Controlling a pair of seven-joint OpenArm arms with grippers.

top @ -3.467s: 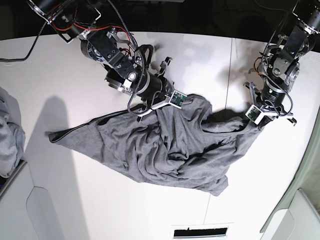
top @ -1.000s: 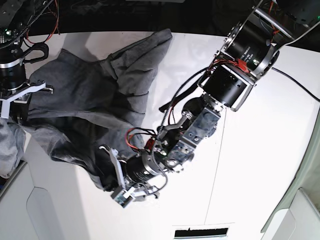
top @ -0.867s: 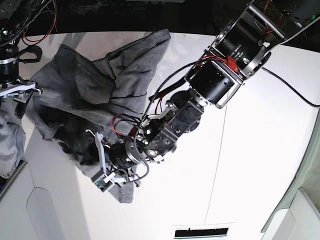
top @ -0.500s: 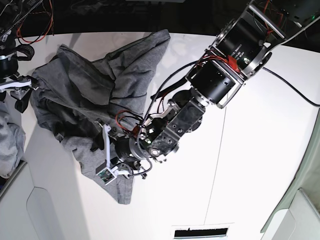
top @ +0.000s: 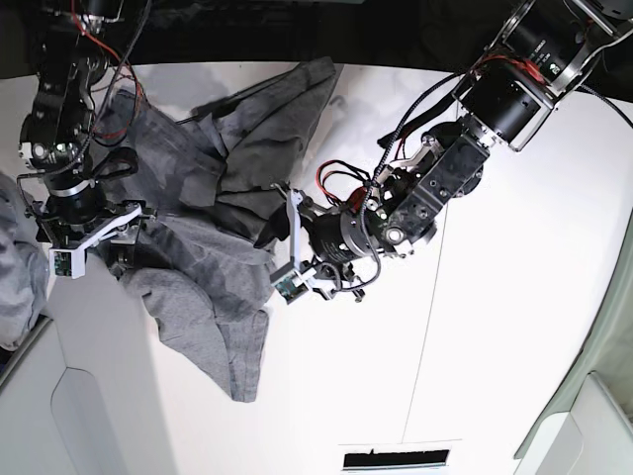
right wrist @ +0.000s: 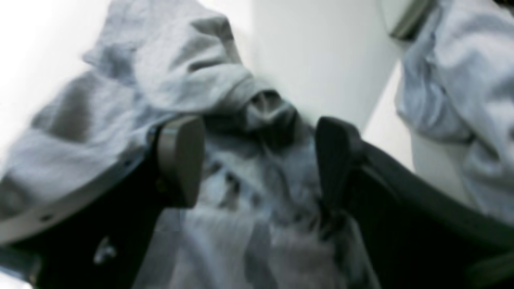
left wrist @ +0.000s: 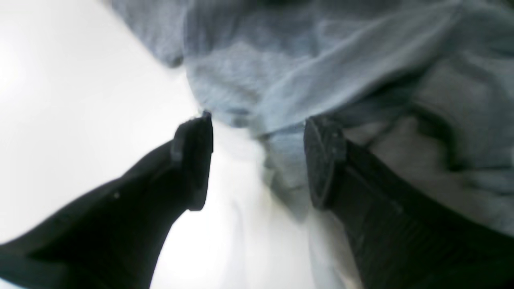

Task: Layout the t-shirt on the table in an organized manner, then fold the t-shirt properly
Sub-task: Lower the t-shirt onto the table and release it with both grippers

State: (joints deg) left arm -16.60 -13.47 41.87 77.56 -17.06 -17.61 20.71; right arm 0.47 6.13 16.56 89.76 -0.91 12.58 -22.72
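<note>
**Shirt bunched at bench's left side; both sets of fingers spread, nothing held**

The t-shirt (top: 213,213) lies crumpled on the left half of the bench (top: 514,297). Its long axis runs from the far edge, near centre, down toward the near left, where a loose flap ends.

The left gripper (top: 289,245) sits at the shirt's right margin, fingers (left wrist: 192,160) wide apart. In the left wrist view, cloth lies just ahead of the tips and partly between them, but nothing is pinched.

The right gripper (top: 91,237) sits at the shirt's left margin, fingers (right wrist: 180,158) also spread wide. Rumpled cloth lies under and between them, ungripped.

Judgement: shirt not yet laid out. The arms flank it across its short axis, and each is nearest its own side edge. The near flap lies nearer the left fingers. A paler cloth heap (top: 18,267) lies just left of the right gripper; it must not be caught.
</note>
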